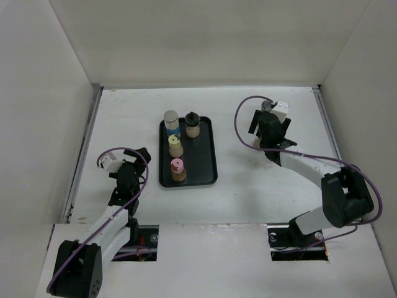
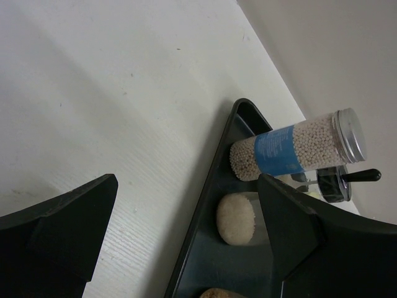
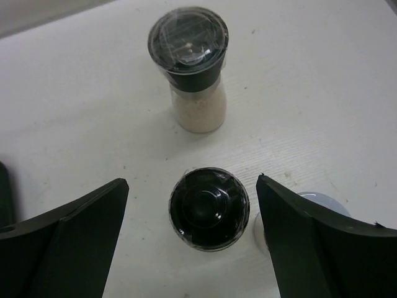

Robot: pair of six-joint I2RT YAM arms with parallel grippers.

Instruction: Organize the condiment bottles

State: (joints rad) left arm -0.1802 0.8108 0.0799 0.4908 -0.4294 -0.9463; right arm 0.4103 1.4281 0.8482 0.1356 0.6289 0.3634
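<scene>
Right gripper (image 3: 192, 183) is hanging over the far right part of the table (image 1: 124, 112), well apart from the black tray (image 1: 211, 155). Its jaws are standing wide and gripping nothing. Between the fingers, touching neither, a black-capped bottle (image 3: 209, 209) is standing upright, seen from above. Just beyond it a black-topped grinder (image 3: 189, 62) with pale contents is standing upright on the bare table. A pale rounded cap (image 3: 310, 205) is peeking out beside the finger on the right of the wrist view, mostly hidden; cannot tell what it belongs to. Four containers are standing upright on the tray: a blue-labelled bottle (image 1: 171, 123) with a grey cap at the far left corner, a black-capped jar (image 1: 193, 125) just to its right, a cream-capped jar (image 1: 175, 146) in the middle, and a pink-capped jar (image 1: 178, 170) nearest the arms. Left gripper (image 2: 187, 179) is hovering over the table just left of the tray, jaws spread wide with nothing between them. Its camera is looking across the tray's rim at the blue-labelled bottle, which is holding small white beads.
</scene>
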